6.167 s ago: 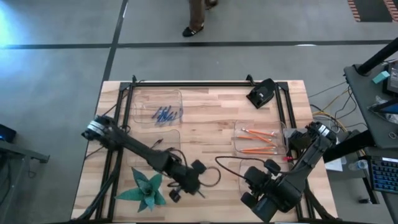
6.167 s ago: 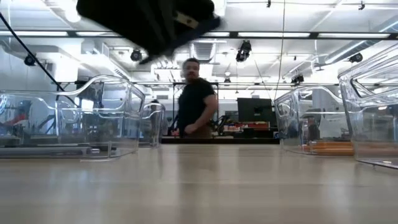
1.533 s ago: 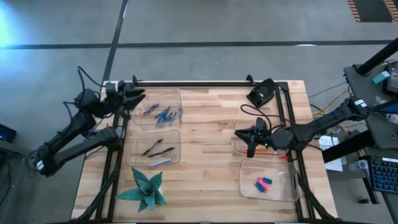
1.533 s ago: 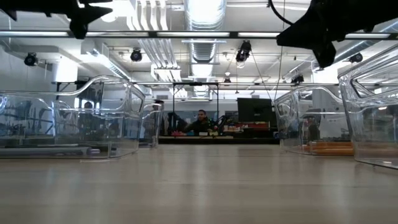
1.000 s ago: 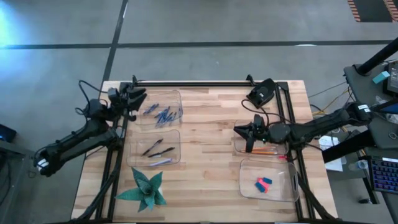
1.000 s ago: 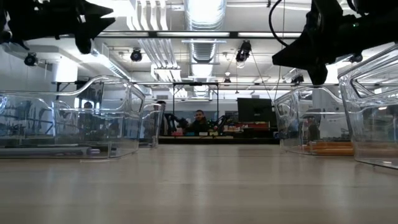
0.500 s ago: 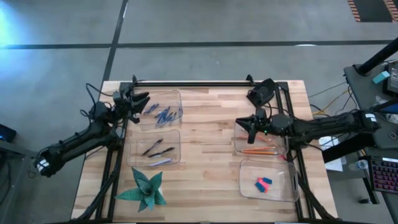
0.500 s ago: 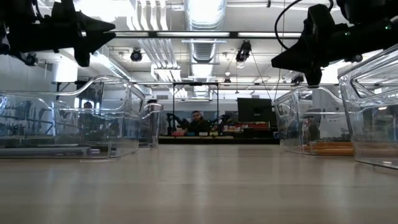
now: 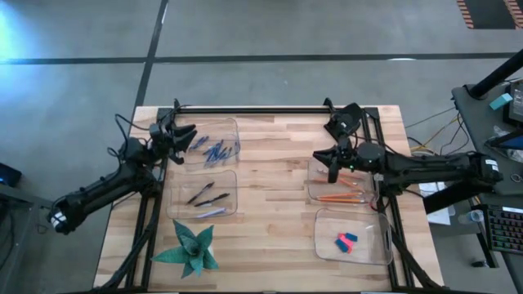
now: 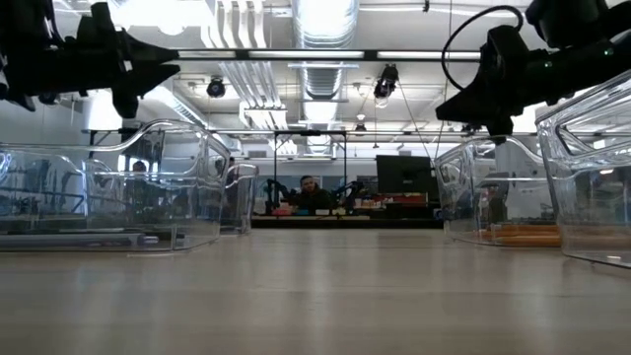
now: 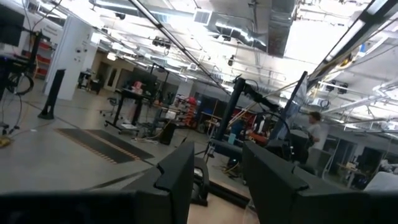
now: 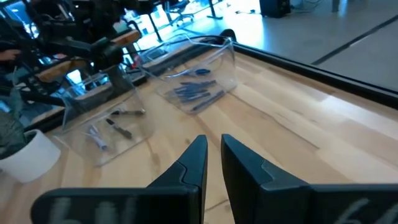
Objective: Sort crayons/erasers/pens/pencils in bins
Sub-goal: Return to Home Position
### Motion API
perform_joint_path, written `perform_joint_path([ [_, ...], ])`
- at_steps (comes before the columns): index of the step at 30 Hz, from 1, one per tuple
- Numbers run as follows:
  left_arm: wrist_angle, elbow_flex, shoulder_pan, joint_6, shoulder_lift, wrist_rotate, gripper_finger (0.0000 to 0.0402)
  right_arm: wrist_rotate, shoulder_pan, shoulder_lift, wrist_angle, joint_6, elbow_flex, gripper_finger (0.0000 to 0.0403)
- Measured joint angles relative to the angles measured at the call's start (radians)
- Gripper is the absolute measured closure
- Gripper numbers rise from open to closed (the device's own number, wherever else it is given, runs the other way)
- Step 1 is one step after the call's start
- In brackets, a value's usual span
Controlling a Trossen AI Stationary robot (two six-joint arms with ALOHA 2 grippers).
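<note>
Four clear bins stand on the wooden table. The far left bin (image 9: 208,143) holds blue sticks, the near left bin (image 9: 204,194) dark pens. Orange pencils (image 9: 339,186) lie in the far right bin (image 9: 364,189). A red and a blue eraser (image 9: 345,242) lie in the near right bin (image 9: 372,253). My left gripper (image 9: 186,133) hovers open and empty at the far left bin's left rim. My right gripper (image 9: 320,157) hovers above the pencil bin's far left corner, pointing toward the table's left, with a narrow gap between its fingers (image 12: 199,155) and nothing in it.
A green paper plant (image 9: 192,249) in a white pot stands at the near left corner. A black device (image 9: 343,122) sits at the far right. Bare wood (image 9: 274,196) lies between the left and right bins. A person (image 10: 314,192) is far off behind the table.
My right gripper has gone toward the table's far edge, from the near right bin up to the pencil bin's far left corner. My left gripper has moved a long way toward the far left bin. The blue sticks in the far left bin lie differently.
</note>
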Motion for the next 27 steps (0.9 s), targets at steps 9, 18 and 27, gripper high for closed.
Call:
perform_joint_path([
  [9, 0.0, -0.03, 0.0, -0.027, -0.031, -0.003, 0.0279, -0.025, -0.063, -0.073, -0.106, -0.001, 0.0, 0.0364],
  [18, -0.05, -0.034, 0.0, -0.027, -0.033, -0.004, 0.0279, -0.03, -0.088, -0.2, -0.26, 0.0, 0.0, 0.0364],
  [27, -0.063, -0.047, 0.0, -0.027, -0.032, -0.005, 0.0279, -0.03, -0.088, -0.335, -0.379, 0.014, 0.0, 0.0364],
])
